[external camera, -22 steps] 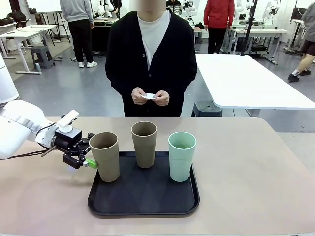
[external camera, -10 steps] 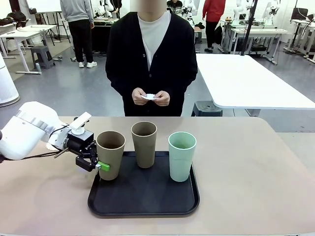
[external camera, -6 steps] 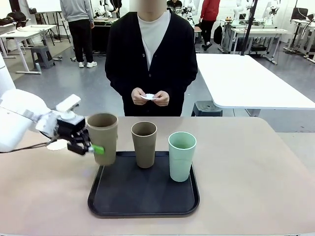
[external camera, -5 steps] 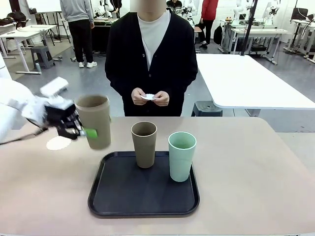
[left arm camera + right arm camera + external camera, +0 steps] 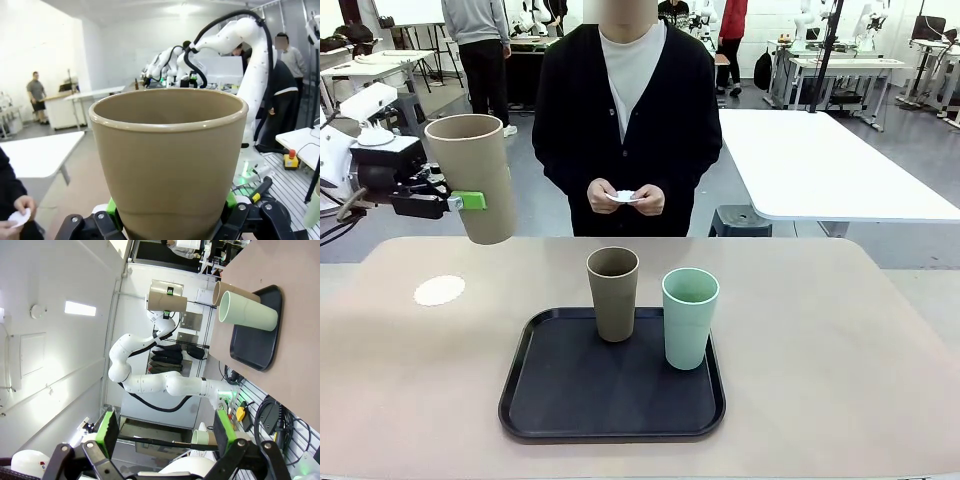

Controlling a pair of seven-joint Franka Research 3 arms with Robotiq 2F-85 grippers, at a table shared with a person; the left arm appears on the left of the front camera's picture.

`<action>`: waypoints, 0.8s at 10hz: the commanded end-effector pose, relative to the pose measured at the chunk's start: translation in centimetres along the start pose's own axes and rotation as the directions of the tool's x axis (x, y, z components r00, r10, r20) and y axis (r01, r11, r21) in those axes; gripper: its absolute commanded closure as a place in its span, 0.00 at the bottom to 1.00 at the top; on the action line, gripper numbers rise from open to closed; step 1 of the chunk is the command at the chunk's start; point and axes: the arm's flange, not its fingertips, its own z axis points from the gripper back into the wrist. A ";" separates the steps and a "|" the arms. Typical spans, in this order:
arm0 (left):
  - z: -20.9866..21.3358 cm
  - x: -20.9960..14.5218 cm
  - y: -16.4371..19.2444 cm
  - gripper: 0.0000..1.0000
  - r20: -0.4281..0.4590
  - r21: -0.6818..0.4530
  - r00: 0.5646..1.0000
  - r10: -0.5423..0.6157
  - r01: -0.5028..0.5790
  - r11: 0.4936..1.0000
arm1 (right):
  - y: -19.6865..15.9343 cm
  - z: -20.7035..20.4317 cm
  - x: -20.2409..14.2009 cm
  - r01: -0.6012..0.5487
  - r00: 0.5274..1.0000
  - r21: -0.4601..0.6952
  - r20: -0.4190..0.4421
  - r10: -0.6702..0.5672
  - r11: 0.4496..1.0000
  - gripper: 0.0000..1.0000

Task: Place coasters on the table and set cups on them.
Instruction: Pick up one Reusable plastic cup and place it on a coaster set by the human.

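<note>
My left gripper [image 5: 460,201] is shut on a tan-brown cup [image 5: 473,176] and holds it upright, high over the table's [image 5: 820,340] far left part. A white coaster [image 5: 439,291] lies on the table below it and slightly to the left. In the left wrist view that cup [image 5: 170,160] stands between the green pads [image 5: 112,219]. A second tan cup [image 5: 613,293] and a mint green cup [image 5: 689,317] stand on the black tray [image 5: 610,400]. The person's hands hold another white coaster [image 5: 623,196]. My right gripper [image 5: 165,430] is open, with nothing between its fingers.
The person stands at the far edge, behind the tray. The right wrist view looks from afar at the tray [image 5: 257,340], the mint cup [image 5: 247,312] and the left arm's lifted cup [image 5: 166,302]. A white table [image 5: 820,160] stands behind on the right.
My left gripper closed on the leftmost tan cup, lifted it off the tray and carried it up and to the left. The coaster on the table came into sight.
</note>
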 end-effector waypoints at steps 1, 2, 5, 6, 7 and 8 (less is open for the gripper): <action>-0.3 0.2 -0.2 1.00 0.019 -0.025 1.000 -0.022 0.023 0.999 | 0.0 0.1 -0.1 -0.006 1.000 0.005 0.004 0.006 1.000 0.00; -0.3 0.2 -0.2 1.00 0.019 -0.025 1.000 -0.022 0.023 0.999 | 0.0 0.1 -0.1 -0.006 1.000 0.005 0.004 0.006 1.000 0.00; 3.5 -1.1 2.4 0.15 0.033 -0.050 0.999 -0.038 0.039 0.998 | 0.0 0.1 -0.1 -0.006 1.000 0.005 0.004 0.006 1.000 0.00; 7.6 -2.5 4.3 0.15 0.044 0.006 0.997 -0.062 0.062 0.998 | 0.0 0.1 -0.1 -0.006 1.000 0.005 0.004 0.006 1.000 0.00; 11.6 -3.8 5.3 0.15 0.056 0.066 0.996 -0.066 0.062 0.996 | 0.0 0.1 -0.1 -0.006 1.000 0.005 0.004 0.006 1.000 0.00; 15.3 -5.5 6.4 0.15 0.055 0.120 0.996 -0.072 0.065 0.991 | 0.0 0.1 -0.1 -0.006 1.000 0.005 0.004 0.006 1.000 0.00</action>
